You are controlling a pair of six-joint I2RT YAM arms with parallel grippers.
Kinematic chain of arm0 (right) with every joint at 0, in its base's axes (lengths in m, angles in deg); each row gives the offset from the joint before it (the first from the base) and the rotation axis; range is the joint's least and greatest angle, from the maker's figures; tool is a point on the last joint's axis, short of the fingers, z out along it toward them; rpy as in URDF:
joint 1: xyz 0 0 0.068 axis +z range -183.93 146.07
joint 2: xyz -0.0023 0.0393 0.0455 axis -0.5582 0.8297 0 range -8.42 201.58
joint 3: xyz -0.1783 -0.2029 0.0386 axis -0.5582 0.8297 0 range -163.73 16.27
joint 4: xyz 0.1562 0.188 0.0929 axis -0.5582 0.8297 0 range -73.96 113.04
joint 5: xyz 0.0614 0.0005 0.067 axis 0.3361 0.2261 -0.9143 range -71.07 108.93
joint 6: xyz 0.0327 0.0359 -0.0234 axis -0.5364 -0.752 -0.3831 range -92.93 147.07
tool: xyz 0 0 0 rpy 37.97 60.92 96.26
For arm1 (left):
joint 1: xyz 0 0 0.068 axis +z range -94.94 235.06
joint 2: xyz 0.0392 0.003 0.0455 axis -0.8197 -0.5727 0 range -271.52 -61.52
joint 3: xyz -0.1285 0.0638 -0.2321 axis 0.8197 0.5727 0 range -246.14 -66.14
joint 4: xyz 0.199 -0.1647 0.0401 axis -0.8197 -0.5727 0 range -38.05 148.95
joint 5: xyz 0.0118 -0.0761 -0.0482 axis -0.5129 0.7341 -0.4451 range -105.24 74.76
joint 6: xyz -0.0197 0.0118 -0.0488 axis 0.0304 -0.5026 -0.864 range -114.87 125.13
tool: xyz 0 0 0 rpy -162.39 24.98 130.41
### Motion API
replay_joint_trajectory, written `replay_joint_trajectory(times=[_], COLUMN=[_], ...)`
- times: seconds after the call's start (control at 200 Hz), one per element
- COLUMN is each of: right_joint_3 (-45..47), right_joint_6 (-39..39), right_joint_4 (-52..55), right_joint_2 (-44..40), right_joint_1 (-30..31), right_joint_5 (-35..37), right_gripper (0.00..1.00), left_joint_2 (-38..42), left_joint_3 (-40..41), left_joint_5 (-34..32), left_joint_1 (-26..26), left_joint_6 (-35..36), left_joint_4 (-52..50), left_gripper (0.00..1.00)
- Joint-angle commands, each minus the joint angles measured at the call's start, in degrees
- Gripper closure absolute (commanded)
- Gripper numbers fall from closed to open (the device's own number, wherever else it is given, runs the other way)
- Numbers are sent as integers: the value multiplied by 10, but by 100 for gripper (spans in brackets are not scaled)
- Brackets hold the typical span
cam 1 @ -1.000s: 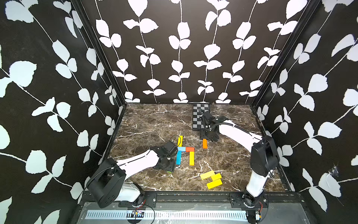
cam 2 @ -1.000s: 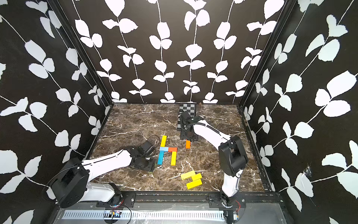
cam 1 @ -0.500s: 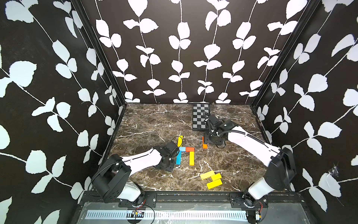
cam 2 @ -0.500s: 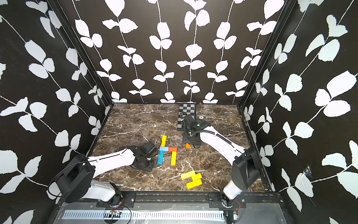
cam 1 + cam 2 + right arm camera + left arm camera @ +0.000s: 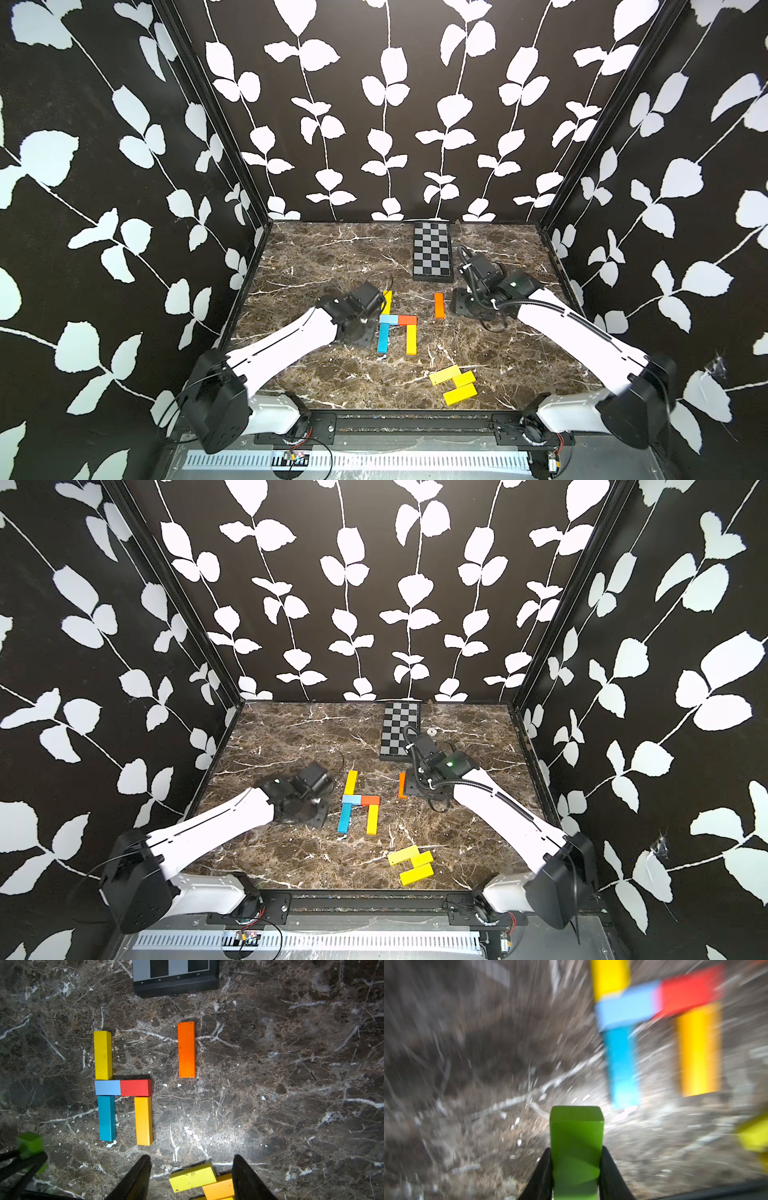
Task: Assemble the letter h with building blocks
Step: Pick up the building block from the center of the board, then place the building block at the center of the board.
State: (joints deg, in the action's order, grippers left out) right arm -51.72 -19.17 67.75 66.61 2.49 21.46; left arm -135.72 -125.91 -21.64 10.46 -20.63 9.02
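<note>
Locate the green block (image 5: pixel 576 1130) in the left wrist view. It stands between the two black fingers (image 5: pixel 543 1169) of the left gripper (image 5: pixel 576 1154), which is clamped on its sides. The frame edge cuts off its lower end. It is held clear of the tabletop (image 5: pixel 332 257), and everything behind it in that view is smeared. In both top views the left wrist hides the green block. In the right wrist view it is only a blurred green patch at the frame edge.

The assembled figure lies near it. A yellow block (image 5: pixel 102 1055) and a blue block (image 5: pixel 107 1118) form one line with a short light blue block (image 5: pixel 107 1087) between them. A red block (image 5: pixel 136 1087) meets the light blue one end to end. A yellow-orange block (image 5: pixel 143 1121) runs from the red block, parallel to the blue one.

An orange block (image 5: pixel 186 1049) lies alone, apart from the figure. In a top view the right gripper (image 5: pixel 191 1158) hides part of it. That gripper stands partly open with nothing between its fingers.

A cluster of yellow blocks (image 5: pixel 453 384) lies near the front edge, its pieces touching. In the right wrist view the frame and one finger cut it off. The checkered board (image 5: pixel 432 251) lies at the back, and that view shows only its edge.
</note>
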Motion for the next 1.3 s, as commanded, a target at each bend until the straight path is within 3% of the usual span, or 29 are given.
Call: replay_joint_trajectory(times=[0.0, 0.345, 0.655, 1.025, 1.105, 1.14, 1.295], right_joint_3=[37, 132, 199, 210, 207, 206, 216], right_joint_6=[-26, -6, 20, 38, 48, 53, 67], right_joint_4=[12, 106, 111, 104, 103, 100, 68], right_joint_2=[-47, -177, -235, -233, -237, -237, -232], right_joint_1=[-34, -170, -256, -267, -267, -266, -251], right_joint_5=[-4, 1, -38, -48, -52, -60, -84], right_gripper=[39, 37, 37, 37, 34, 33, 29], left_joint_2=[-25, -321, -528, -581, -573, -567, -501], left_joint_3=[-71, -327, -526, -551, -552, -553, -560], left_joint_5=[77, 157, 137, 115, 108, 101, 33], left_joint_1=[-3, -125, -184, -189, -189, -189, -189], left_joint_6=[63, 151, 174, 158, 155, 154, 149], left_joint_4=[18, 23, -30, -16, -19, -21, -40], left_gripper=[76, 85, 85, 50, 24, 2, 1])
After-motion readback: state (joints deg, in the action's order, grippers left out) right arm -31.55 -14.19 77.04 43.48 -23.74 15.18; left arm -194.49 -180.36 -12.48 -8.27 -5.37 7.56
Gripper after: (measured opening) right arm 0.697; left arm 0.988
